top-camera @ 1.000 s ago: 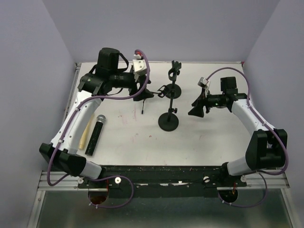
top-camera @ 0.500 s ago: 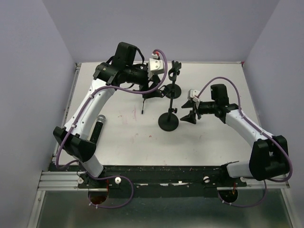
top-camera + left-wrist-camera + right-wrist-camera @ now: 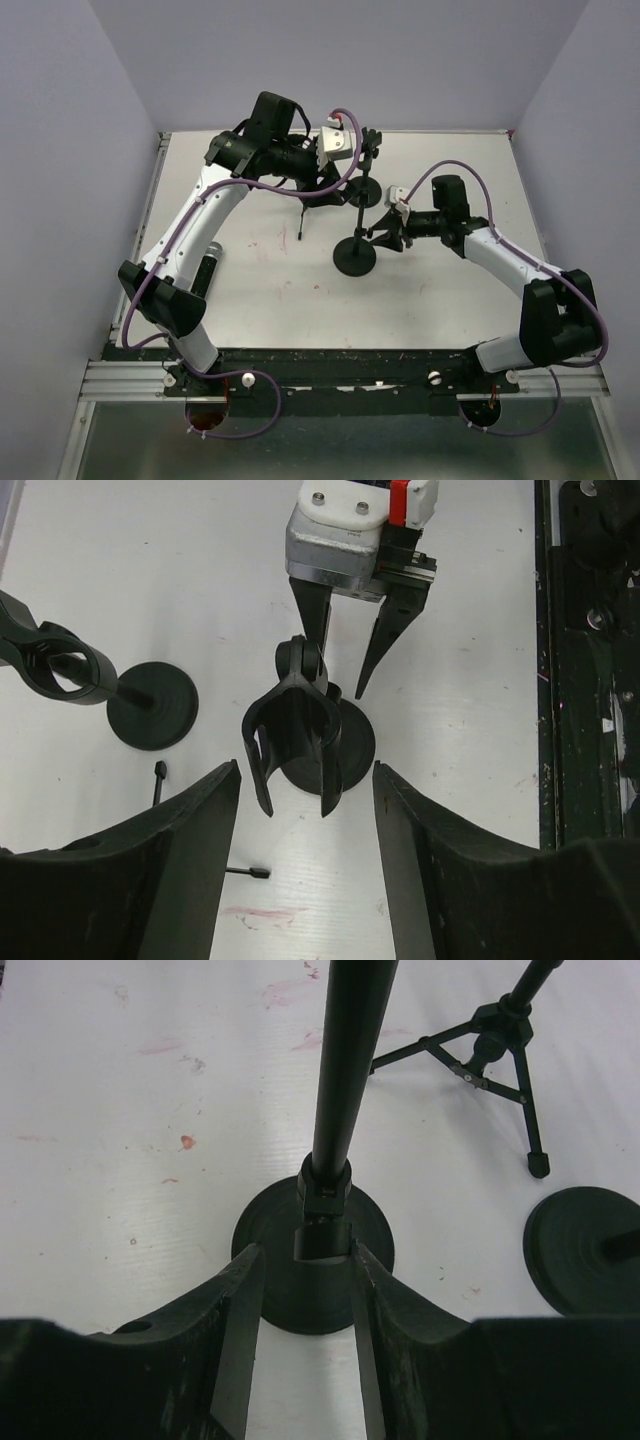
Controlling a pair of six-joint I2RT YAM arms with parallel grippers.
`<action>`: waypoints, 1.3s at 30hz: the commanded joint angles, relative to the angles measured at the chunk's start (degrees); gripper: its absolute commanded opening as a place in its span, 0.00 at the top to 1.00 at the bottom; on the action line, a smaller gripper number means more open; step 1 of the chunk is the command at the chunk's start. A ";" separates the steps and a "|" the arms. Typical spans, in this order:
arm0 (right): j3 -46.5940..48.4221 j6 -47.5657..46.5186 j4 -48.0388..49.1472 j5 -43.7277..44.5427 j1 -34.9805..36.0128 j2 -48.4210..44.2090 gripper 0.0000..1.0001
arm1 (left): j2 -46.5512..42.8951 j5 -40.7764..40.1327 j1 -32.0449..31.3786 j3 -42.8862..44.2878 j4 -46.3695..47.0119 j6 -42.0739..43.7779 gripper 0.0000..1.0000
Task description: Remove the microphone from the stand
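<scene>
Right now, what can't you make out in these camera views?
- Microphone: top view, the left arm covers its lower part.
- Second clip: left wrist view, cut off by the left edge.
- Stand pole: right wrist view, top runs out of frame; whether the right gripper grips its knob is unclear.
- Other round base: right wrist view, cut by the right edge.

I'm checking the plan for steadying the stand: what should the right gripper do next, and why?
Probably close the right gripper on the knob at the side of the stand pole: its jaws straddle the knob well above the round base, seemingly not yet gripping. The left gripper, open, faces the empty clip.
</scene>
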 commanded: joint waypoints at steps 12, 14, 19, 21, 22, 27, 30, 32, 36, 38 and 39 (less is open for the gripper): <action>-2.44 1.20 11.82 7.59 4.29 -0.30 0.96 | 0.59 2.30 -0.43 -3.42 1.69 -4.77 0.55; -4.20 -2.23 13.83 8.73 5.17 -1.35 0.99 | 0.59 2.39 -0.43 -3.68 1.60 -5.04 0.56; -10.69 -13.56 21.29 13.99 8.50 -5.39 0.99 | 0.94 1.95 -0.43 -4.03 1.69 -5.65 0.59; -17.09 -24.51 28.13 17.25 10.70 -7.67 0.99 | 0.85 2.13 -0.34 -4.21 1.86 -6.09 0.60; -21.82 -30.40 33.13 18.66 11.67 -8.81 0.99 | 0.94 2.22 -0.43 -4.30 1.95 -6.35 0.60; -38.82 -42.42 73.30 17.53 12.64 -3.65 0.99 | 1.11 2.57 -0.43 -4.48 2.13 -6.88 0.60; -36.65 -38.91 62.94 19.63 12.64 -8.19 0.84 | 1.02 2.66 -0.43 -4.30 2.13 -6.97 0.60; -33.58 -36.45 52.23 21.73 12.64 -12.15 0.57 | 1.11 2.66 -0.43 -4.04 2.13 -7.15 0.60; -22.60 -22.07 27.95 27.36 12.29 -17.78 0.34 | 1.03 2.92 -0.34 -4.21 1.78 -7.15 0.60; -18.81 -15.81 21.53 28.43 11.33 -18.75 0.33 | 0.94 3.01 -0.43 -4.21 1.43 -7.06 0.60; -17.84 -13.78 18.62 27.90 10.28 -19.19 0.33 | 0.85 3.09 -0.43 -4.21 1.34 -7.06 0.60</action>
